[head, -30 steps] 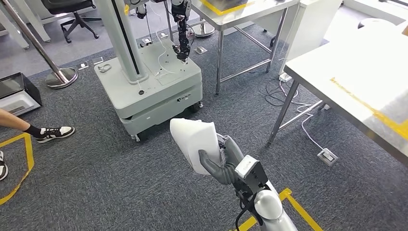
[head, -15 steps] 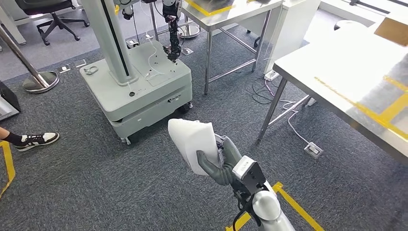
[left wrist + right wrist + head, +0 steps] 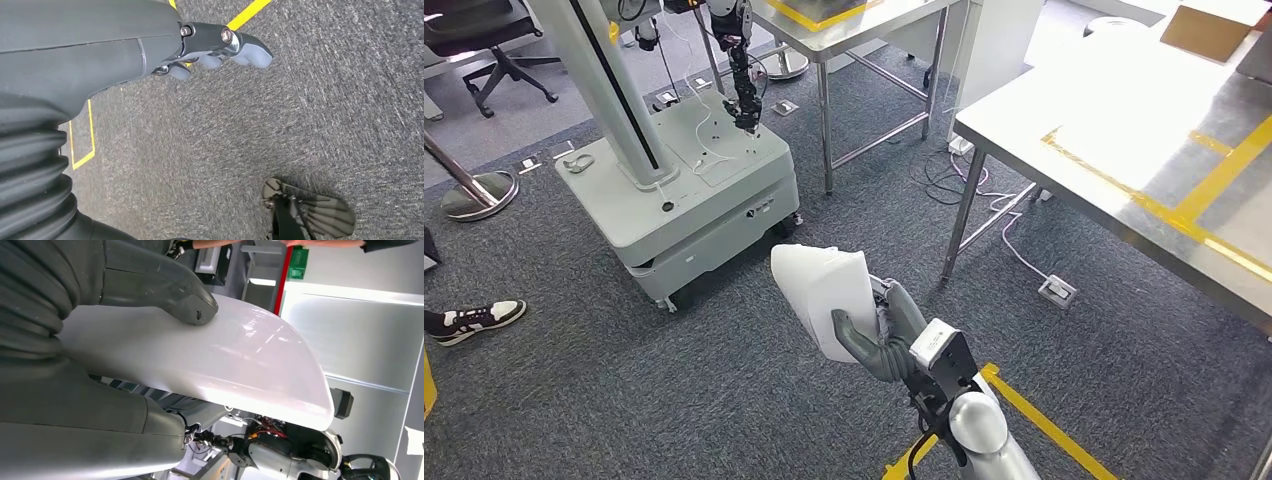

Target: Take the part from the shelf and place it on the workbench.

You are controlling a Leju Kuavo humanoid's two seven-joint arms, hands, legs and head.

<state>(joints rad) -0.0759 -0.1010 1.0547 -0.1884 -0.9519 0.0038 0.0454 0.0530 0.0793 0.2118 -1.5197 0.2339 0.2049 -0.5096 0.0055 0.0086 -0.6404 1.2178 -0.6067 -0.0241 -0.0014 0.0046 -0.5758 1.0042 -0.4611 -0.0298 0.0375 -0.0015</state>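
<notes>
The right hand grips the white part, thumb pressed on one broad face and the other fingers wrapped behind it. The right wrist view confirms this: the thumb lies flat on the smooth shell of the part. The part is carried in the air over the carpet, its long axis running up and away from the hand, rounded end outermost.

The left hand hangs over the carpet, holding nothing; its fingers look loosely curled, and how far they are closed cannot be told.

The workbench lies ahead and to the right of the held part, well apart from it. The right arm is the nearer one. The near corner of the workbench, above its leg, is the closest edge; yellow tape lines cross the bare top beyond it.

Judgement: open carpet separates the hand from that corner. A grey wheeled base stands ahead to the left, out of the direct line. A cardboard box sits near the far edge.
</notes>
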